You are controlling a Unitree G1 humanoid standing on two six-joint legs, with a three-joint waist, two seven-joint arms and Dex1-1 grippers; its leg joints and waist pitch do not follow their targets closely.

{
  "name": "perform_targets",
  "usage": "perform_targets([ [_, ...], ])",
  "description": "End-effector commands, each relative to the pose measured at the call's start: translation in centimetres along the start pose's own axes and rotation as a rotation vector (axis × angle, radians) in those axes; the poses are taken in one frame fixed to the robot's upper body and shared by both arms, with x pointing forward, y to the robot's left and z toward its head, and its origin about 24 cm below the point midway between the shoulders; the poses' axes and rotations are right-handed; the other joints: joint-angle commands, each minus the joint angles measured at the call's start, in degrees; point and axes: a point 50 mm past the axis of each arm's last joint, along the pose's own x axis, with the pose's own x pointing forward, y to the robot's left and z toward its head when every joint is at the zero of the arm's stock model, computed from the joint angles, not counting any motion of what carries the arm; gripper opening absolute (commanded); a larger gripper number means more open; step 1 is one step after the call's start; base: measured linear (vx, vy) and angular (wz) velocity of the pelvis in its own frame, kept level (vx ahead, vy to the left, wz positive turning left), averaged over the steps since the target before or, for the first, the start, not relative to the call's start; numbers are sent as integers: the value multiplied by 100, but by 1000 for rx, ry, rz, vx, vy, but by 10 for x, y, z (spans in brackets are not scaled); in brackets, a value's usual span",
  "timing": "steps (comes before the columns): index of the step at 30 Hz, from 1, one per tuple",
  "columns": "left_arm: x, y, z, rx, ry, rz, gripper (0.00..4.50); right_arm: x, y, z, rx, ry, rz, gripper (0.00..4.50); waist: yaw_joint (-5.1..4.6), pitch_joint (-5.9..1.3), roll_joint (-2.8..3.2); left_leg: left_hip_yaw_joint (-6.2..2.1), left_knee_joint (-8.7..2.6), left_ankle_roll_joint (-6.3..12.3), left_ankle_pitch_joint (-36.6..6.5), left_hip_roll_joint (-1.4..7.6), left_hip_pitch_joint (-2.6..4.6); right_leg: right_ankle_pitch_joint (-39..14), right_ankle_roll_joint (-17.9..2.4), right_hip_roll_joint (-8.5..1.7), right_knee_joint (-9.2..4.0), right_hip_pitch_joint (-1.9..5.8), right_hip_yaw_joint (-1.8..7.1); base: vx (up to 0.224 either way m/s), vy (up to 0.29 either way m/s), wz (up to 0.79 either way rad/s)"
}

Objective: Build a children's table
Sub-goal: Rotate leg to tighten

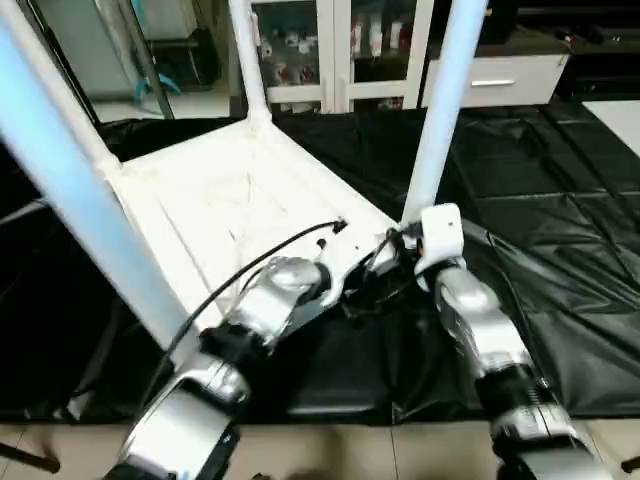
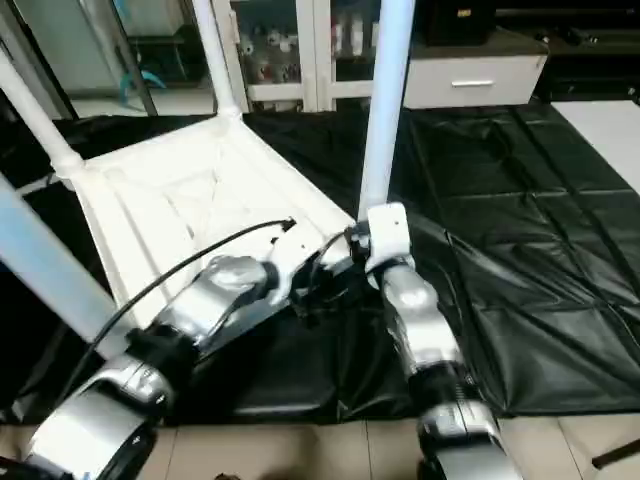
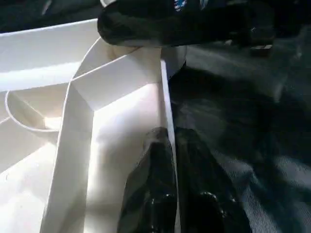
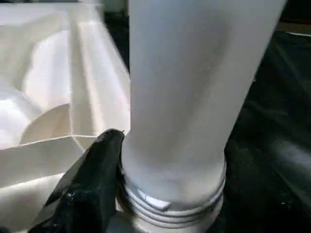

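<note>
right gripper [image 4: 160,160] clasped the leg [image 1: 440,110] at its threaded base; left gripper [image 3: 170,194] pinched the table top [image 1: 230,190] rim. best kept the leg vertical while twisting.

It looks like a lab or demo room: behind the black-covered work table [image 1: 560,250] stand glass-door cabinets [image 1: 330,45] holding small items, with a white drawer unit [image 1: 500,75] beside them, and pale tiled floor [image 1: 330,450] before the work table.
</note>
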Motion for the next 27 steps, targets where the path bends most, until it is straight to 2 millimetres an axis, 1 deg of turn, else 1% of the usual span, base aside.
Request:
perform_targets([
  [1, -8, -1, -2, 26, -51, -48, 0, -6, 3, 7, -6, -31, 93, 339, 34, -344, -141, -112, -334, 674, -867, 229, 63, -154, -1336, -179, -357, 216, 101, 0, 0, 0],
  [2, -12, -2, -5, 42, -44, -84, 0, -10, 0, 9, -13, -34, 121, 346, 40, -343, -103, -114, -335, 680, -872, 232, 72, -172, -1352, -177, -353, 215, 100, 0, 0, 0],
  [3, -15, -5, -6, 70, -48, -132, 0, -14, -3, 10, -17, -36, 155, 358, 40, -343, -131, -112, -331, 700, -922, 237, 72, -214, -1354, -171, -360, 218, 103, 0, 0, 0],
  [4, -15, -5, -6, 70, -48, -132, 0, -14, -3, 10, -17, -36, 155, 371, 27, -339, -111, -107, -344, 678, -975, 250, 77, -278, -1382, -165, -357, 194, 106, 0, 0, 0],
  [5, -21, -10, -10, 79, -44, -213, 0, -22, -8, 15, -23, -38, 243, 377, 28, -334, -116, -107, -349, 653, -1039, 247, 88, -361, -1389, -160, -368, 190, 102, 0, 0, 0],
  [6, -21, -10, -10, 79, -44, -213, 0, -22, -8, 15, -23, -38, 243, 377, 40, -338, -147, -105, -353, 646, -1091, 261, 100, -400, -1393, -160, -368, 203, 107, 0, 0, 0],
  [7, -29, -16, -12, 103, -45, -310, 0, -35, -13, 17, -91, -8, 380, 389, 82, -337, -155, -118, -359, 614, -1078, 284, 103, -451, -1395, -161, -349, 205, 111, 0, 0, 0],
  [8, -29, -16, -12, 104, -45, -311, 0, -36, -13, 17, -92, -8, 382, 402, 117, -352, -138, -123, -348, 617, -989, 303, 120, -337, -1379, -161, -328, 209, 115, 0, 0, 0],
  [9, -35, -20, -14, 115, -27, -368, 0, -46, -19, 15, -190, 33, 464, 413, 122, -344, -143, -108, -338, 643, -913, 297, 113, -176, -1397, -146, -313, 174, 118, 0, 0, 0],
  [10, -37, -21, -15, 117, -22, -384, 0, -49, -20, 15, -214, 44, 483, 413, 157, -338, -152, -104, -336, 637, -908, 306, 125, -166, -1401, -153, -309, 172, 117, 0, 0, 0],
  [12, -42, -24, -16, 110, -11, -436, 0, -57, -26, 14, -252, 71, 541, 413, 172, -333, -189, -89, -337, 645, -929, 305, 116, -191, -1412, -164, -303, 175, 127, 0, 0, 0],
  [13, -46, -26, -17, 99, -6, -474, 0, -62, -30, 14, -242, 83, 596, 413, 202, -320, -160, -92, -344, 617, -991, 301, 109, -306, -1427, -175, -308, 168, 133, 0, 0, 0],
  [14, -48, -26, -17, 95, -2, -484, 0, -64, -30, 15, -238, 86, 618, 413, 211, -322, -173, -97, -342, 595, -1004, 302, 113, -322, -1433, -175, -307, 175, 130, 0, 0, 0],
  [16, -49, -27, -18, 95, 6, -499, 0, -66, -31, 14, -245, 94, 639, 413, 216, -309, -189, -91, -338, 550, -1092, 292, 110, -424, -1462, -174, -316, 159, 135, 0, 0, 0],
  [19, -51, -26, -18, 105, 7, -497, 0, -70, -33, 12, -239, 122, 711, 413, 236, -309, -183, -91, -331, 520, -1099, 293, 119, -494, -1458, -177, -321, 158, 140, 0, 0, 0],
  [21, -51, -24, -16, 109, 3, -484, 0, -71, -33, 10, -252, 145, 741, 413, 248, -315, -184, -90, -320, 516, -1039, 292, 125, -427, -1469, -174, -311, 158, 139, 0, 0, 0],
  [22, -50, -23, -16, 106, 2, -479, 0, -71, -33, 8, -262, 154, 755, 413, 248, -317, -168, -95, -315, 519, -1015, 287, 118, -387, -1474, -171, -302, 163, 136, 0, 0, 0],
  [26, -49, -21, -15, 102, 2, -468, 0, -72, -32, 6, -268, 168, 791, 413, 252, -337, -184, -93, -286, 590, -891, 276, 109, -180, -1528, -172, -281, 177, 126, 0, 0, 0],
  [27, -49, -20, -14, 104, 1, -463, 0, -74, -31, 4, -272, 178, 809, 413, 262, -340, -161, -99, -283, 612, -857, 280, 107, -143, -1550, -175, -271, 179, 121, 0, 0, 0],
])
